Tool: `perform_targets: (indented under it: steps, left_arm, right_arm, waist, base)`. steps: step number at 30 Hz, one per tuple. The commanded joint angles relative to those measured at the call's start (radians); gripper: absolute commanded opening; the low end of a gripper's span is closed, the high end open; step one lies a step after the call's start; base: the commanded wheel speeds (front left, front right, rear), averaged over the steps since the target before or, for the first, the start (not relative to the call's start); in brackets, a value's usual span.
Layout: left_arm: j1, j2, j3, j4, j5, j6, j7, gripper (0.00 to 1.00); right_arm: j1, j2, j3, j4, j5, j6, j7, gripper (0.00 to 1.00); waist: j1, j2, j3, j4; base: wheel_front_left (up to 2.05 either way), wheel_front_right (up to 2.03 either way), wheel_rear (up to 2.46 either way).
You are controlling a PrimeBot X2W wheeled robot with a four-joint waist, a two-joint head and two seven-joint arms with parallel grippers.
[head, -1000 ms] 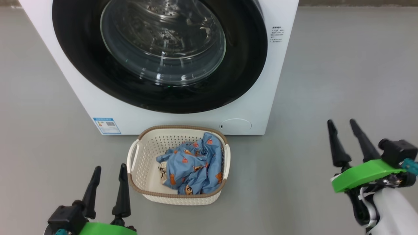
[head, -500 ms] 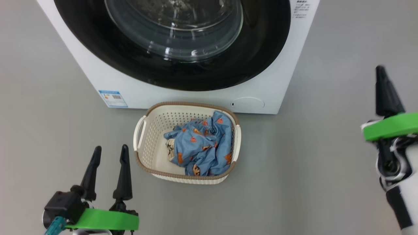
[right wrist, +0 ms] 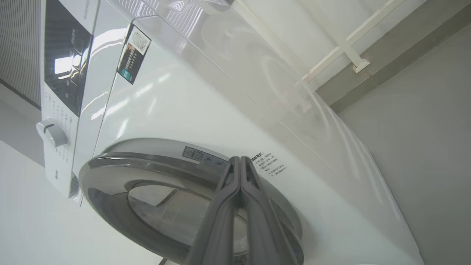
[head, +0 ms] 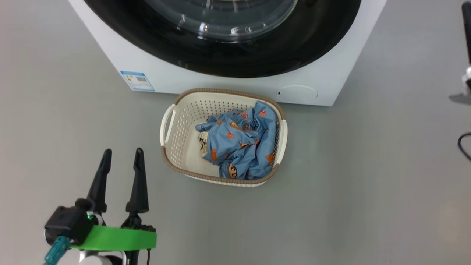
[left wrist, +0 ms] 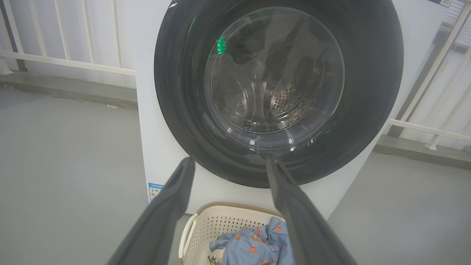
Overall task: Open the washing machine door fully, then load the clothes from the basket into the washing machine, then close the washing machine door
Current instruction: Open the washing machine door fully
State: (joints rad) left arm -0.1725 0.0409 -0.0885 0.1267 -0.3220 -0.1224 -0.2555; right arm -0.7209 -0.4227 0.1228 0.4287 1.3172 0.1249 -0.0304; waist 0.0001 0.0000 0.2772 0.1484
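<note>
The washing machine (head: 323,86) stands at the top of the head view. Its black-rimmed door (left wrist: 371,73) with the glass bowl sits closed against the front. Just before the machine, the cream basket (head: 180,121) rests on the floor and holds the light blue clothes (head: 243,141). My left gripper (head: 122,151) hovers open and empty to the left of the basket. In its wrist view the left gripper (left wrist: 230,162) frames the door's lower rim. My right gripper (right wrist: 239,159) is shut on nothing, its tips well away from the door's edge (right wrist: 110,162). One dark right finger (head: 467,25) shows at the head view's right edge.
Grey floor (head: 368,184) surrounds the machine and basket. White railings (left wrist: 55,59) run behind the machine on both sides. The control panel with a white knob (right wrist: 51,132) shows on the machine's front. A blue label (head: 137,81) and a round service cap (head: 298,94) sit low on it.
The head camera has shifted, so machine and basket sit higher in the picture. My right gripper shut its fingers and rose toward the machine's right side. The left gripper stayed open.
</note>
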Motion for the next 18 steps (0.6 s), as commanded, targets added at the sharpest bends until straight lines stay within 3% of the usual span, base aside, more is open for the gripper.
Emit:
perform_targets:
  steps: [1,7,18]
  left_arm:
    - [-0.036,0.009,0.03,-0.034,-0.001,0.006,-0.006,1.0]
    - [-0.06,0.009,0.019,-0.049,-0.009,0.013,-0.006,1.0]
    - [-0.092,0.009,-0.01,-0.067,-0.04,0.032,-0.006,1.0]
  right_arm:
    - [-0.036,-0.022,0.008,-0.014,0.029,0.006,0.02,0.0]
    - [-0.163,-0.049,0.031,0.041,0.117,0.006,0.119,0.0]
    - [-0.356,-0.04,0.036,0.153,0.267,0.006,0.334,0.0]
  waist:
    - [0.0,0.0,0.032,0.017]
    - [0.0,0.0,0.083,0.038]
    - [0.0,0.0,0.148,0.089]
  base:
    - [0.0,0.0,0.0]
    - [0.0,0.0,0.0]
    - [0.0,0.0,0.0]
